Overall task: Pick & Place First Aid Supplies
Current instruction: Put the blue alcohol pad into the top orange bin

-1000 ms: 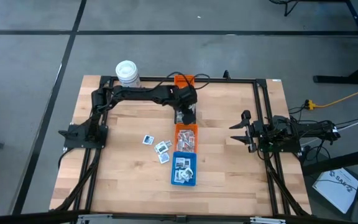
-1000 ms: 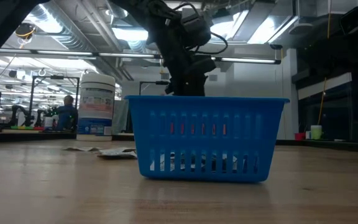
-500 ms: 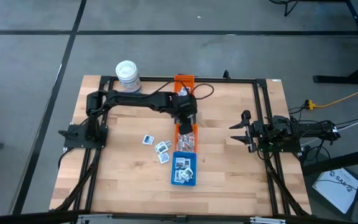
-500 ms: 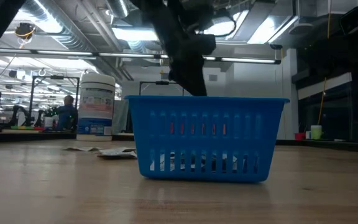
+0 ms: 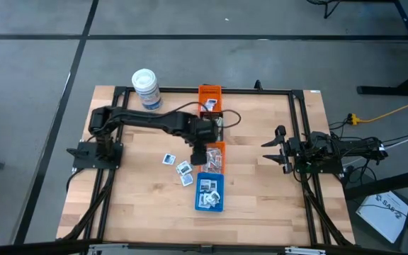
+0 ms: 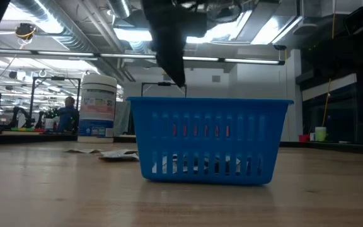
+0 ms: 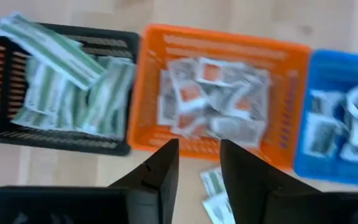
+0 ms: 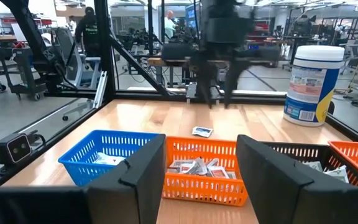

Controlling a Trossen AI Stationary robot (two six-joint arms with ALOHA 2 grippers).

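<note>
The first aid supplies are small white packets and pale green strips. Green strips [image 7: 61, 81] fill a black bin [image 7: 61, 142]. Red-printed packets [image 7: 210, 102] lie in an orange bin [image 7: 222, 45]. Black-printed packets [image 7: 347, 118] lie in a blue bin [image 5: 197, 193]. Loose packets [image 5: 183, 168] lie flat on the wood, left of the bins. My left gripper [image 5: 197, 154] hangs open and empty above the table, at the orange bin's left edge, over the nearest loose packets [image 7: 213, 184]. My right gripper [image 5: 269, 150] waits open at the table's right.
A white tub with a blue label [image 5: 146, 88] stands at the far left of the table. A second orange bin [image 5: 210, 95] sits at the far edge. A black frame rail [image 5: 296, 127] runs along the table. Bare wood lies left of and in front of the loose packets.
My left gripper has drawn back from over the bins toward the table's near edge and a little to the left, rising as it went. It now hangs beside the orange bin, over the loose packets. Nothing on the table has moved.
</note>
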